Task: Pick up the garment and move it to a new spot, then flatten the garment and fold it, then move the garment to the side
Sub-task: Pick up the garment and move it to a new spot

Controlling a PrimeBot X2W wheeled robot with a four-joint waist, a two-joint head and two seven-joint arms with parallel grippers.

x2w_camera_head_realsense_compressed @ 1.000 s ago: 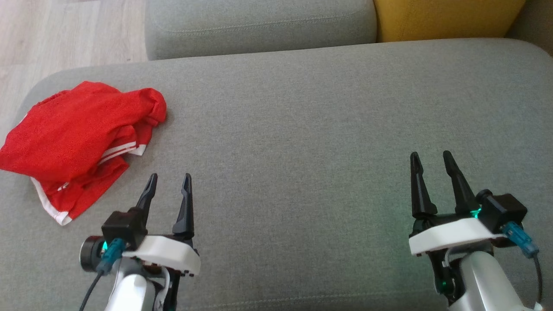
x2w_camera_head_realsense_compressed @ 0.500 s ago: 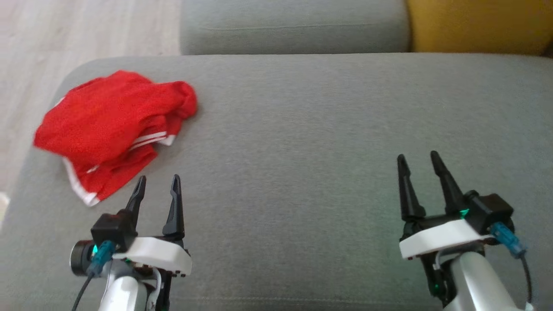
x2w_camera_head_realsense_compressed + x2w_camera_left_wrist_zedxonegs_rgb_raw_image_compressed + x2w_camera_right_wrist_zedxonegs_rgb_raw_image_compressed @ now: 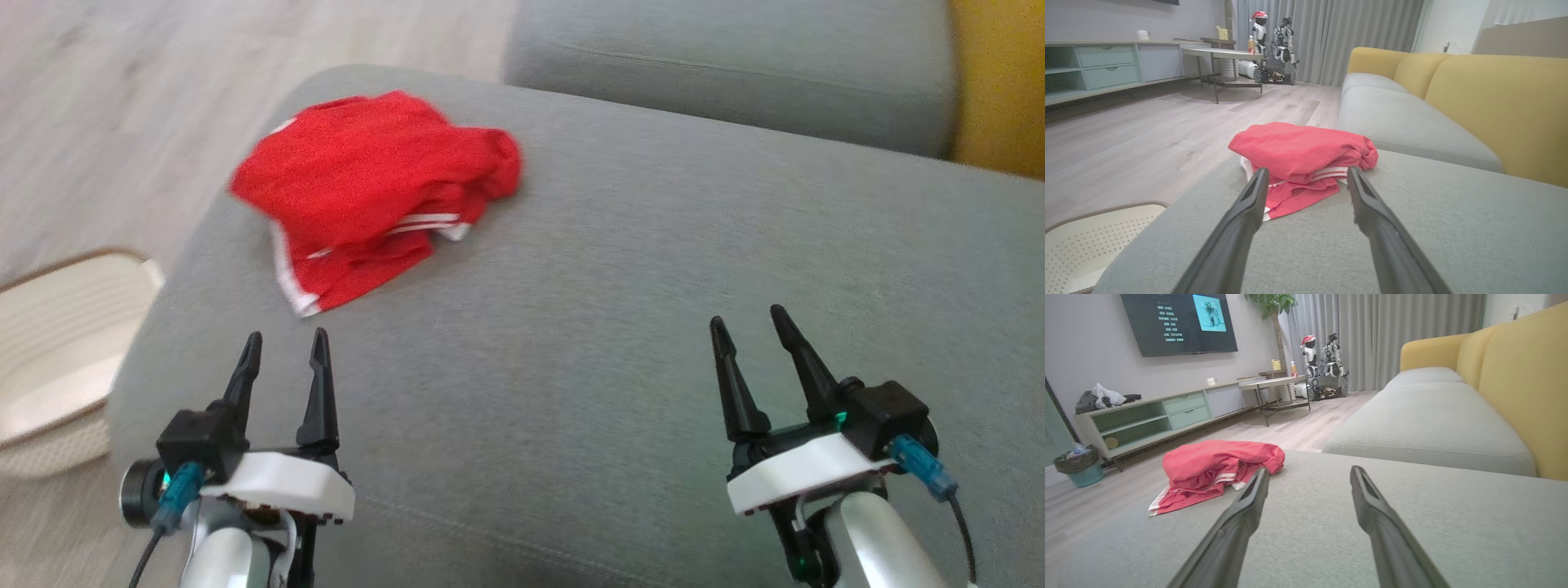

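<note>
Turning left, the camera brings the whole view round, so the garment (image 3: 367, 184) now sits upper middle instead of out at the left edge. The heap itself hasn't budged: crumpled, red, near the seat's (image 3: 612, 286) far left corner. A basket (image 3: 77, 265) edges in on the floor, lower left. Left gripper (image 3: 286, 335), fingers apart and empty, points straight at the heap, near but not touching. Right gripper (image 3: 748, 315), also spread and empty, hovers well apart from it. Looks like squaring up for the pickup; nothing grabbed yet.
</note>
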